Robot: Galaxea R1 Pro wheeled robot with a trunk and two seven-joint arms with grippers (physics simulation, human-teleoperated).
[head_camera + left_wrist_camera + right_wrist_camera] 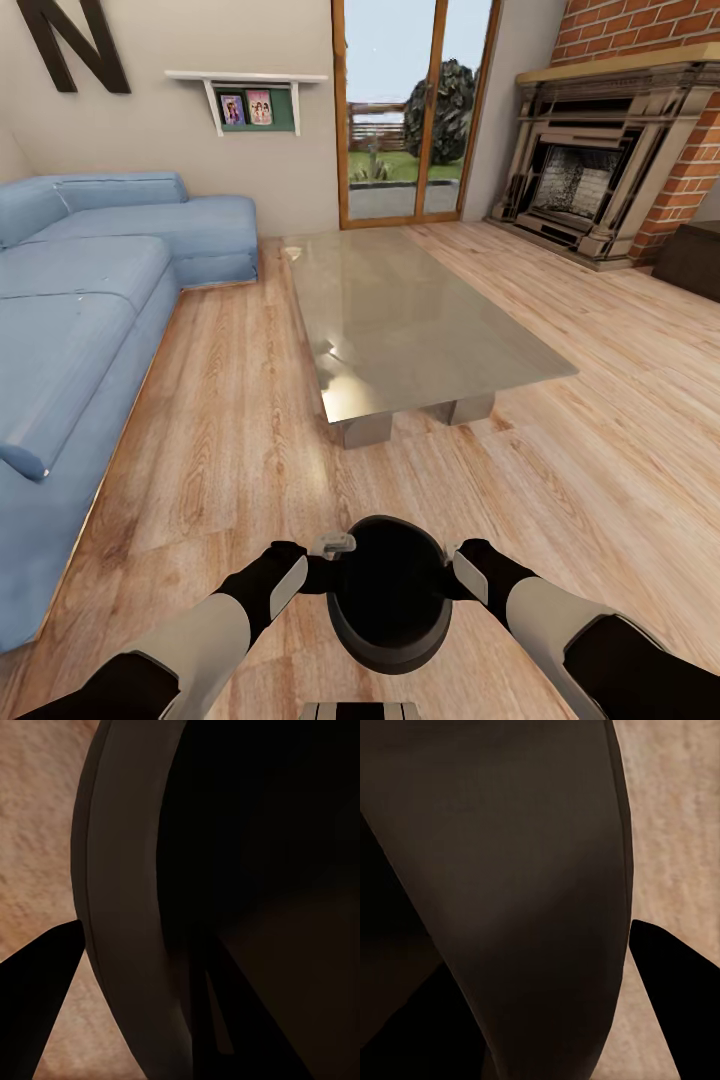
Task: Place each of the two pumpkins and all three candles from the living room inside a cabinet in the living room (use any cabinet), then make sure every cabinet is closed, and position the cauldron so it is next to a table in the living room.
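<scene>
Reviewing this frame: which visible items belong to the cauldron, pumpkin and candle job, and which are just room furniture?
Job items:
- cauldron, gripped on both sides by left gripper and right gripper
- glass coffee table
- dark cabinet, partly in view at the right edge

Just furniture:
- blue sofa
- fireplace
- wall shelf
- glass door

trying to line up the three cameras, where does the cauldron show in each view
Head view: the cauldron sits low at centre, between the left end effector and right end effector, in front of the glass table.
Left wrist view: its greyish rim arcs down the middle, dark mouth beside it.
Right wrist view: its bulging black wall covers most of the picture.
Shared landmark: the wood plank floor, seen beside the cauldron in all three.
</scene>
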